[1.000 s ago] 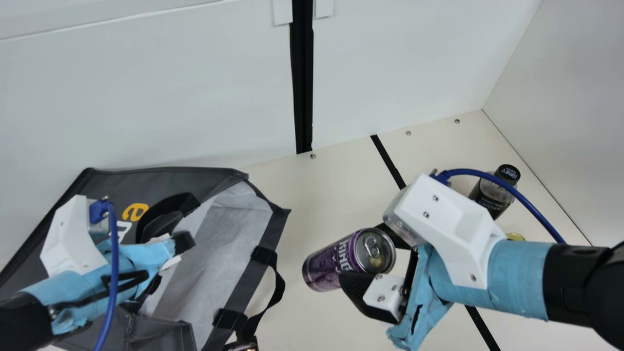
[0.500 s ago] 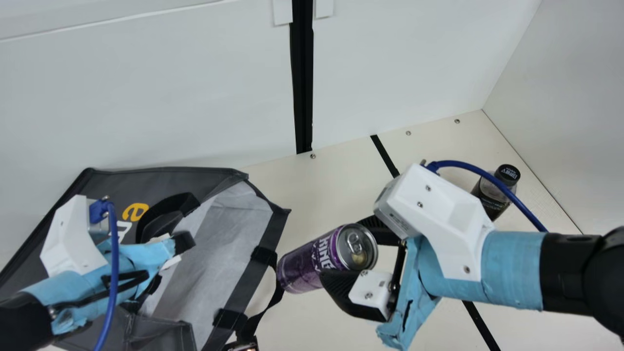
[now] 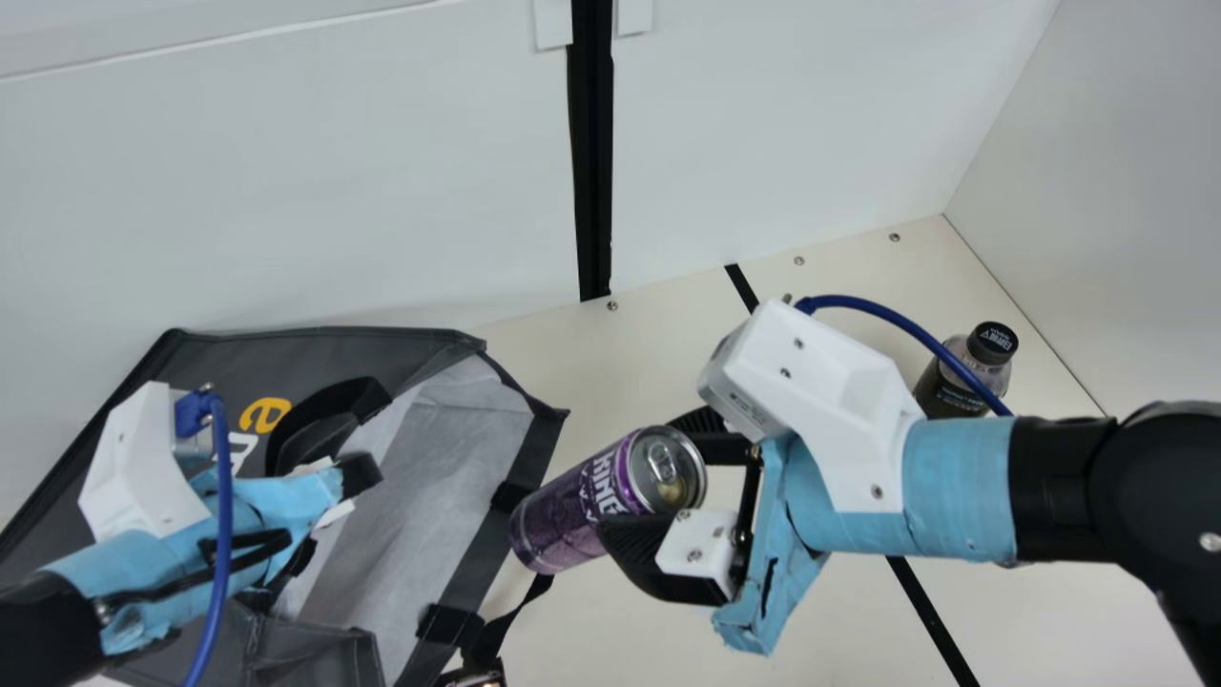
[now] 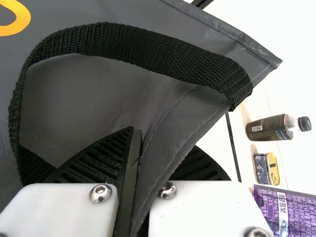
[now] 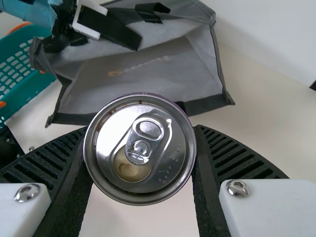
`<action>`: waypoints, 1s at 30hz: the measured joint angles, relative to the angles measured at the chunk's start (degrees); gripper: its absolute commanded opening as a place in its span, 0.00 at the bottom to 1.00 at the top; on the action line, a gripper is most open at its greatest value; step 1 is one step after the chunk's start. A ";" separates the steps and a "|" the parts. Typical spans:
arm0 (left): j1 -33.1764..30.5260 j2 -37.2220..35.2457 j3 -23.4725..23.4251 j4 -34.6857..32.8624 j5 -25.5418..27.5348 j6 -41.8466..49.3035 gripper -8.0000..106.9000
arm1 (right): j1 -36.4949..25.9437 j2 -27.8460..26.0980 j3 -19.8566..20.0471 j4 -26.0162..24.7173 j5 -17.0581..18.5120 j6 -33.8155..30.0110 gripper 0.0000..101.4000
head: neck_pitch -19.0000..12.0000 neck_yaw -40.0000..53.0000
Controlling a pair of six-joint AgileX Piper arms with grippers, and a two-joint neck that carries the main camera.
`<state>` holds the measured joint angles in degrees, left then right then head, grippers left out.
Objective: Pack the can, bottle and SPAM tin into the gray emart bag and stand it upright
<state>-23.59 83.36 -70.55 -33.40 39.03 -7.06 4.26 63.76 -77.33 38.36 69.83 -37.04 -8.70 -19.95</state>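
Note:
In the main view my left gripper (image 3: 358,482) is at the mouth of the gray bag (image 3: 410,477), which lies on its side. The left wrist view has my left gripper (image 4: 138,163) shut on the fabric of the bag's upper edge (image 4: 173,118). My right gripper (image 3: 658,487) holds the purple can (image 3: 582,501), tilted, base toward the bag opening. In the right wrist view the can's top (image 5: 140,148) sits between both pads of my right gripper (image 5: 140,163). The dark bottle (image 3: 963,372) is at the far right. The SPAM tin (image 4: 266,169) is near the bottle (image 4: 271,128) in the left wrist view.
A teal basket (image 5: 22,64) with orange parts stands beside the bag in the right wrist view. White walls (image 3: 811,124) close off the table's back and right side. One bag handle (image 3: 510,611) extends past the opening's lower edge.
My right gripper has carried the can leftward and slightly up in the main view, bringing it to the bag's edge. My left arm and the bag have kept still.

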 measured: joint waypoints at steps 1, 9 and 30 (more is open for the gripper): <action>0.00 0.00 0.00 0.00 0.00 0.00 0.00 | 0.00 0.34 -0.16 0.15 0.00 -0.27 0.00 | 0.00 0.09; 0.00 0.00 0.00 0.00 0.00 0.00 0.00 | 0.24 2.59 -1.11 1.80 -0.05 -1.40 0.00 | 0.00 0.09; 0.00 0.00 0.00 0.00 0.00 0.00 0.00 | 0.83 8.23 -3.30 5.04 -0.37 -4.93 0.00 | 0.00 0.09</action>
<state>-23.59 83.36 -70.55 -33.40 39.03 -7.06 5.09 72.00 -80.63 43.40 69.46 -41.97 -8.70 -19.86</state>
